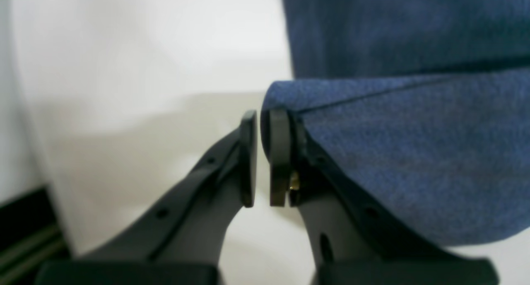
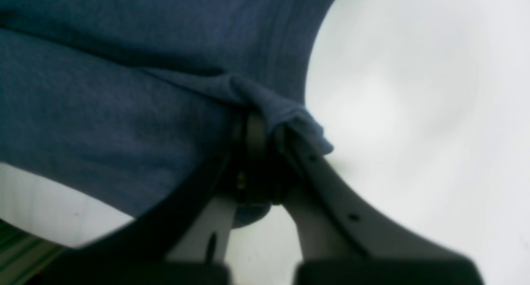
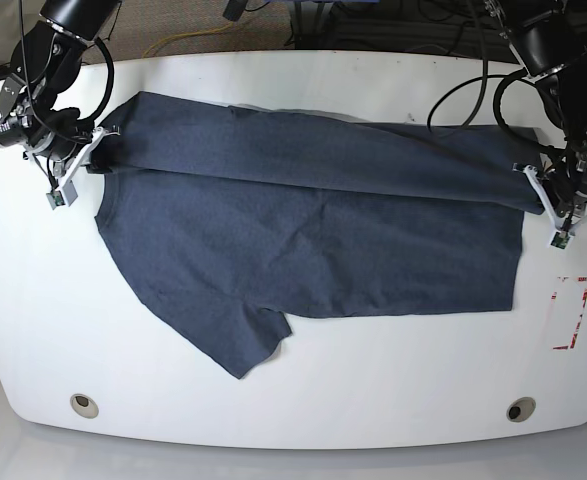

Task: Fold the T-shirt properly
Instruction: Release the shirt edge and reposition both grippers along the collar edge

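Note:
The dark blue T-shirt lies spread across the white table, one sleeve pointing to the front left. Its far part is folded over toward the front and stretched between both grippers. My right gripper is at the shirt's left end; in its wrist view it is shut on a bunched corner of the T-shirt. My left gripper is at the right end. Up close it is nearly closed, with the T-shirt curling over its right fingertip; a thin slit shows lower down between the pads.
A red-and-white rectangular mark sits on the table right of the shirt. Two round holes are near the front edge. Cables run along the back edge behind both arms.

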Controlling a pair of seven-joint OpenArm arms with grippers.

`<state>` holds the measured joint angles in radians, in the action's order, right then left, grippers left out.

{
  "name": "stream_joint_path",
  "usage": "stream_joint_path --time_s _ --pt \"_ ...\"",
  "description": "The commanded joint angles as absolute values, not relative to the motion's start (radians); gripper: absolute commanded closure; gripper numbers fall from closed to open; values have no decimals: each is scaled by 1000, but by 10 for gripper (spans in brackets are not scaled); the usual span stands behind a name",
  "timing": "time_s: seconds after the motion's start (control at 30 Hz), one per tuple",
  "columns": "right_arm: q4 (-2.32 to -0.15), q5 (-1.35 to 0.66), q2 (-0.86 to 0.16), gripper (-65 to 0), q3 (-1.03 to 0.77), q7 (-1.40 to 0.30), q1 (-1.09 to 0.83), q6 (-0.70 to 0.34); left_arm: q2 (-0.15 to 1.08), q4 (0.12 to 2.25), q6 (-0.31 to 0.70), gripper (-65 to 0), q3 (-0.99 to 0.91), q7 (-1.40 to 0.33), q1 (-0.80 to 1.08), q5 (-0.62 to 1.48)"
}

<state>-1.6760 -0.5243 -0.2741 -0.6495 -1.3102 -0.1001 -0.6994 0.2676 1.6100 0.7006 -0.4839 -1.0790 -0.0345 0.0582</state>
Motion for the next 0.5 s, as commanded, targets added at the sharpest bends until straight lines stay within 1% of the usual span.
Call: stream_joint_path --time_s 0.0,0.07,0.1,0.13,0.17,0.2,0.23,0.27,0.3,0.37,0.4,0.47 --pt "-1676 -536 -295 -14 -654 -1287 -85 -698 285 1577 698 -38 -469 -1059 -51 58" --pt "-1669 -536 -295 -103 -659 -1287 -84 -698 285 1552 698 -49 -463 -1058 -59 58" --pt "-1669 -536 -295 -159 -661 -1287 -84 -698 285 1540 698 -65 -463 -1058 -70 58" --pt "-1670 -536 -295 -233 -661 -1285 -84 -698 285 1521 698 -97 -463 -1058 -81 58" --pt "-1673 -544 -297 -287 -661 -1285 -84 -698 285 1509 698 -125 -463 -1058 -87 58" --pt "-1675 -545 -297 -335 -661 -1285 -84 -698 286 1500 698 -154 -463 -1058 -91 58" --pt "-1682 -547 -297 -385 -662 -1288 -84 -698 288 1494 698 -197 -463 -1058 -93 58" --pt "-1704 -547 -297 -422 -670 -1291 -85 -698 298 1494 698 -242 -463 -1058 -93 58" --pt "-1728 -547 -292 -442 -687 -1294 -91 -698 305 1494 698 -279 -463 -1058 -93 58" --pt "-1781 -549 -283 -455 -722 -1310 -101 -698 317 1494 698 -347 -463 -1058 -97 59" --pt "-1797 -549 -274 -457 -733 -1322 -107 -698 323 1494 698 -367 -463 -1058 -102 59" --pt "-1836 -553 -254 -458 -760 -1346 -122 -698 346 1495 698 -371 -463 -1061 -105 64"
